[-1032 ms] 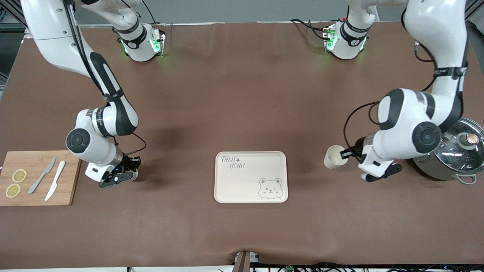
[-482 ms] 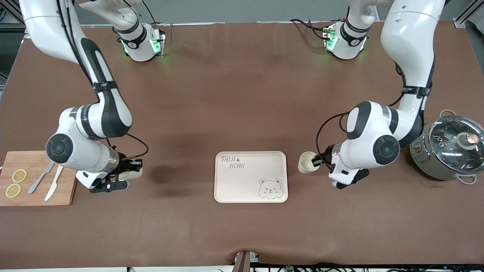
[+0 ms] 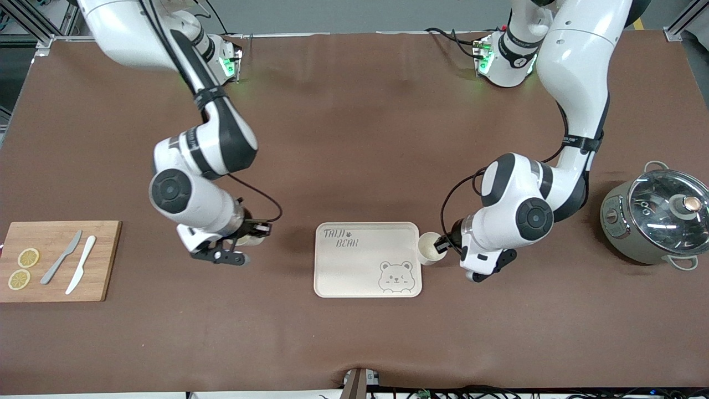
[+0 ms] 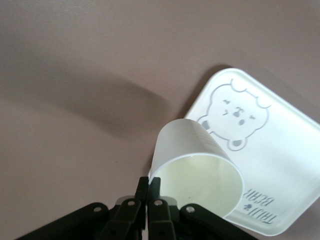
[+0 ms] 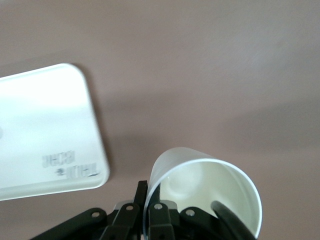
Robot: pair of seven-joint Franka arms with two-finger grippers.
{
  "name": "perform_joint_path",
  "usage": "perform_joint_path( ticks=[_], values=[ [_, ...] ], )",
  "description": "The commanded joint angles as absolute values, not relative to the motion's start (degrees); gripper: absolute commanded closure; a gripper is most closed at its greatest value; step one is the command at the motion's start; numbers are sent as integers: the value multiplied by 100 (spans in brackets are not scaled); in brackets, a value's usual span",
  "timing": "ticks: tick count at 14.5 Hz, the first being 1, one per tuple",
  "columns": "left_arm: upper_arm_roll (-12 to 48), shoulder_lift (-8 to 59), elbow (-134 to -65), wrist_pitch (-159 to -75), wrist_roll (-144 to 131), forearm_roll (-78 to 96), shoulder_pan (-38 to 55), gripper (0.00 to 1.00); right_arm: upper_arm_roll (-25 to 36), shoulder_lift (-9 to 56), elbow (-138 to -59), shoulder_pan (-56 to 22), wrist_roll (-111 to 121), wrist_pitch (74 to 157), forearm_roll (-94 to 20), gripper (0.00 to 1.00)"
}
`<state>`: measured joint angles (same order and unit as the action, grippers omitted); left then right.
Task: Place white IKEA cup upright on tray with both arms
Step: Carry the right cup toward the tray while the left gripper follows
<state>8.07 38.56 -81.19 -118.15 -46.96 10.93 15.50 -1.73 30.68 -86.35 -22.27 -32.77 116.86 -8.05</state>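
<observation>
The cream-white tray (image 3: 354, 269) with the bear drawing lies in the middle of the table, nearer the front camera. My left gripper (image 3: 442, 244) is shut on the rim of a white cup (image 3: 427, 247), held mouth-up over the table right at the tray's edge on the left arm's side. In the left wrist view, my left gripper (image 4: 150, 186) pinches the cup wall (image 4: 192, 160) beside the tray (image 4: 285, 165). My right gripper (image 3: 257, 231) is shut on the rim of a second white cup (image 3: 250, 240), held over the table between the cutting board and the tray. The right wrist view shows my right gripper (image 5: 149, 192), this cup (image 5: 205, 187) and the tray (image 5: 45, 135).
A wooden cutting board (image 3: 105, 260) with two lemon slices (image 3: 23, 268) and two knives (image 3: 71, 264) lies at the right arm's end. A pot with a glass lid (image 3: 662, 217) stands at the left arm's end.
Both arms have swung toward the tray, each carrying its cup. The left cup has come from near the pot to the tray's edge; the right cup has moved away from the cutting board.
</observation>
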Motion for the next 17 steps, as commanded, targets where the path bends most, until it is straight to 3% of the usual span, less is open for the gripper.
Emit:
perform_joint_path(
  ticks=[1, 6, 12, 17],
  values=[
    [773, 4069, -7831, -12031, -5008, 1248, 1713, 100, -105, 3172, -8394, -2609, -4145, 11802, -1002, 100],
    [782, 4368, -7744, -12585, -5755, 1257, 1959, 100, -97, 3839, -7816, -3145, -5298, 12401, -976, 100],
    [782, 4579, -7734, -12542, -6213, 1494, 2127, 100, -44, 4692, -7182, -3471, -5643, 13042, -923, 100],
    [773, 4579, -7743, -12077, -6328, 1538, 2171, 100, 97, 4983, -7005, -3594, -5643, 13148, -555, 100]
  ],
)
